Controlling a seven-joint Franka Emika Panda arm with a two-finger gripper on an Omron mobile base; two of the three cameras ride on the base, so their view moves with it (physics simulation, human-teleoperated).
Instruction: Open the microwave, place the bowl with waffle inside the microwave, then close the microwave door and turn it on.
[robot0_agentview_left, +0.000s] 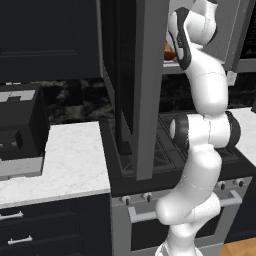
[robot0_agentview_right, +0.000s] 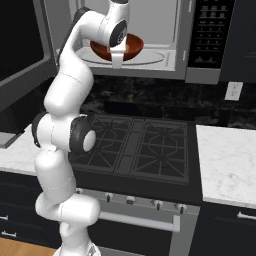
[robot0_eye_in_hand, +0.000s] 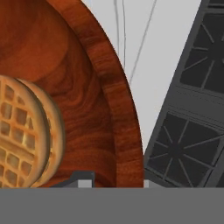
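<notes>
Above the dark stove, the microwave stands with its microwave door swung wide. Your fingers straddle the bowl rim at 6 o'clock, apparently clamped, carrying the waffle level over the turntable.

A home kitchen is showing here: a gas stove with knobs is sitting between white marble counters, an open microwave is hanging above it, and dark cabinets are lining the wall.
</notes>
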